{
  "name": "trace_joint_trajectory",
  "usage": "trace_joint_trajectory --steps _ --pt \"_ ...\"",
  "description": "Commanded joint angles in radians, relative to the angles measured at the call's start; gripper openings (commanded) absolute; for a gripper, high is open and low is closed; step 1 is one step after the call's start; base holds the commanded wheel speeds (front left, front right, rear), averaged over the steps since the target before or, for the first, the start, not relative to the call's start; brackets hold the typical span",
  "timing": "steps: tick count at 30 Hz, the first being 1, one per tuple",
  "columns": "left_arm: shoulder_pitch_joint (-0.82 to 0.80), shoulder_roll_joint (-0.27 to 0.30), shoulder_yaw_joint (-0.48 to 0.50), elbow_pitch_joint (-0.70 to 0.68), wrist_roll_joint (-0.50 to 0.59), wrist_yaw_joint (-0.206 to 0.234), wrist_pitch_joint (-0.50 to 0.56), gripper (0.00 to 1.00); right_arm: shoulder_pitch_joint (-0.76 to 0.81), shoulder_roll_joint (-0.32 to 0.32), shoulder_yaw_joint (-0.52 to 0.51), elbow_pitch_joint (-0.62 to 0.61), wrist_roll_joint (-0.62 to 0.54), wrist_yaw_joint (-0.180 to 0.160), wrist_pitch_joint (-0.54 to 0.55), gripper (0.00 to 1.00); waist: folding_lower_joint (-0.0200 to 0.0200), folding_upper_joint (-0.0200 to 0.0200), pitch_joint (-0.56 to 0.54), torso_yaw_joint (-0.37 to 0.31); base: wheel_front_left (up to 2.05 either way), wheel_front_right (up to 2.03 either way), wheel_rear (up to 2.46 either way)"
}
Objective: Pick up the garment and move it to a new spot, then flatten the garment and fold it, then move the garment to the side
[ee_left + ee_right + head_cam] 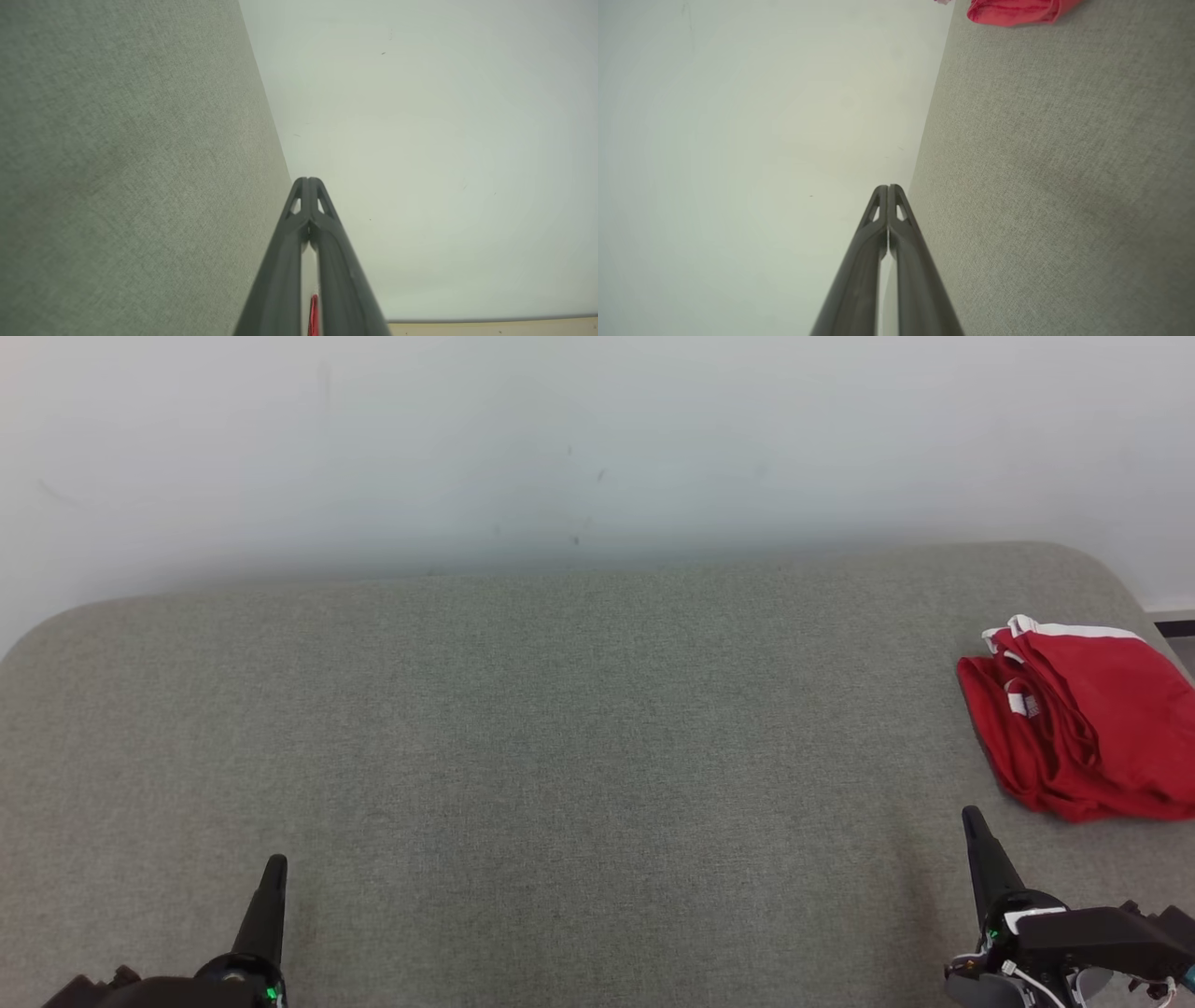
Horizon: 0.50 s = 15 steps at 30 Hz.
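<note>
A pale, plain wall [597, 429] stands behind a wide desk covered in grey-green woven fabric [597, 756], whose far corners are rounded.

The left jaws are pressed fully together with nothing between them. In the left wrist view their two long dark fingers [280, 261] meet at the tips, and only a narrow slit opens lower down. A thin strip of red shows through that slit, too small to make out. In the head view this pair rises as one dark spike [266, 915] at the lower left, over bare desk fabric.

The right jaws are likewise closed tip to tip and hold nothing. In the right wrist view their dark fingers [859, 270] run side by side, the tips seen against the line where the desk meets the wall. In the head view they point up from the lower right [985, 868].

The red cloth garment with white trim [1083, 719] lies in a loose, rumpled bundle on the desk's right side, close to the right edge, its folds layered and a small white tag showing. It sits beyond the right jaws and a little to their right, near them but apart. The right wrist view catches it at the top [1013, 11]. It is well apart from the left jaws, with the open middle of the desk between them.
</note>
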Motion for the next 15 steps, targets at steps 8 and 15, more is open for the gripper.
trace_joint_trajectory --steps 8,15 --pt "-0.022 0.006 0.005 -0.001 -0.076 -0.009 0.019 0.0 0.01 0.007 -0.018 -0.021 0.067 -0.002 0.018 0.0 0.0 0.0 -0.001 0.005 0.0 0.0 0.0" --pt "-0.028 0.006 0.006 0.0 -0.124 -0.014 0.031 0.0 0.015 0.01 -0.029 -0.031 0.113 -0.002 0.03 0.0 0.0 0.0 -0.001 0.009 0.0 0.0 0.0"
